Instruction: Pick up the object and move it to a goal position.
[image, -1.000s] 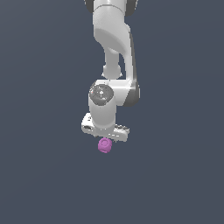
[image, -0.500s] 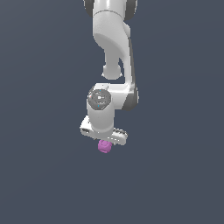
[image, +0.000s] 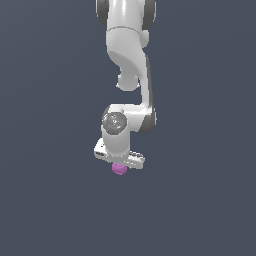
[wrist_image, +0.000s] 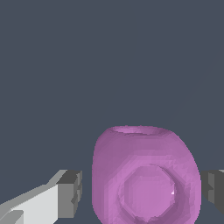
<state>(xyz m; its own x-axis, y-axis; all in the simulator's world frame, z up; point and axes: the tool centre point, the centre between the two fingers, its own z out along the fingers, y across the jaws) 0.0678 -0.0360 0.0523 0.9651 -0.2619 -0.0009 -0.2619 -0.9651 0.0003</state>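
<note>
**Blob between the fingers, arm creeping down**

Your arm (image: 127, 60) has lowered slightly over the last second. The claw (image: 120, 161) straddles the purple blob (wrist_image: 146, 175); finger pads (wrist_image: 70, 192) sit just beside it with gaps showing, so I cannot tell grip from release.

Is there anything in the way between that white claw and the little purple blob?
Nothing visible. In the wrist view the purple blob sits between the gripper's fingers, with only small gaps at its sides. In the exterior view it sits directly under the gripper. No goal marker shows, so the onward path cannot be judged.
</note>
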